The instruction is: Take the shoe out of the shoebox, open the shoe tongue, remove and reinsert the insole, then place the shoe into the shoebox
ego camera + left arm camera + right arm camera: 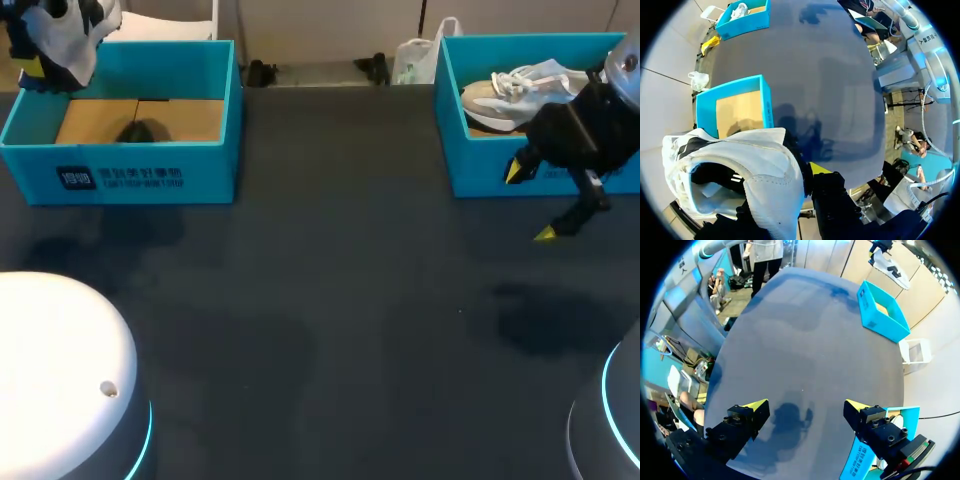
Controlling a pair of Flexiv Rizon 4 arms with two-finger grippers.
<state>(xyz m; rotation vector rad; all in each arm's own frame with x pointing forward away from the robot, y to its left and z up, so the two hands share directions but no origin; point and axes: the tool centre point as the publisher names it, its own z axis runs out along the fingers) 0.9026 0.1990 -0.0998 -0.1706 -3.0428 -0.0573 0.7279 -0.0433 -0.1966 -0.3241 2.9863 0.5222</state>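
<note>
Held the shoe (755,170) aloft, above the shoebox (767,102) ahead of the jaws.
Pinched its upper between the closed jaws of the left gripper (807,175); spread those of the right gripper (805,409) wide on nothing. Risked a slip, likely from the soft, off-centre hold.

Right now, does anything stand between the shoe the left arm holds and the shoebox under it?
Nothing visible does. The shoe hangs over a far corner of the shoebox, which is open on top, with only bare cardboard and a shadow inside.
</note>
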